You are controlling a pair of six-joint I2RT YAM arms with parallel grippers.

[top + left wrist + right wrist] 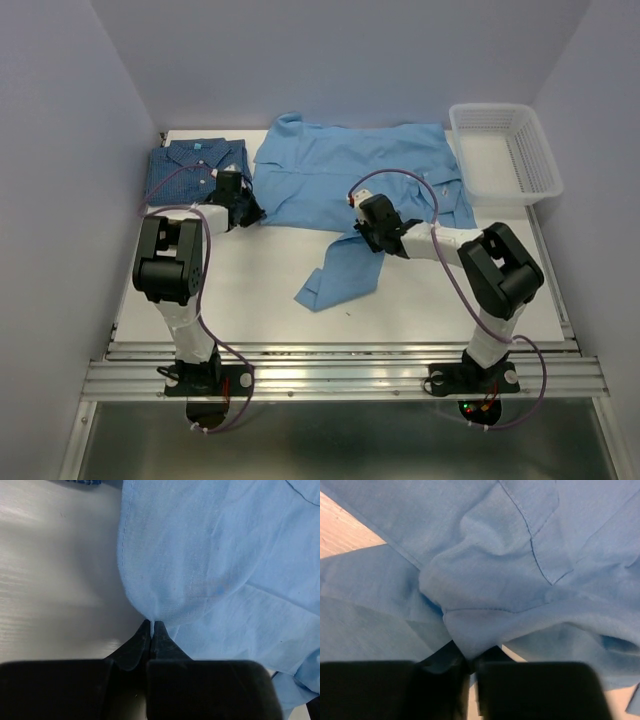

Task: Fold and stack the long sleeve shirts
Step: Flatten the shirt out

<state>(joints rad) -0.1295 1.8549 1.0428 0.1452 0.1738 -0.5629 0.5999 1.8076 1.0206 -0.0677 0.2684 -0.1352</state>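
Observation:
The light sky-blue shirt lies spread at the back middle of the table, one sleeve trailing toward the front. The darker checked shirt lies folded at the back left. My left gripper is shut on the sky-blue shirt's lower left edge; in the left wrist view the jaws pinch a fold of the cloth. My right gripper is shut on the same shirt near its front hem, where the sleeve begins; the right wrist view shows a bunch of cloth between the jaws.
A white plastic mesh basket stands at the back right. The table's front edge is a metal rail. Grey walls close in on left, right and back.

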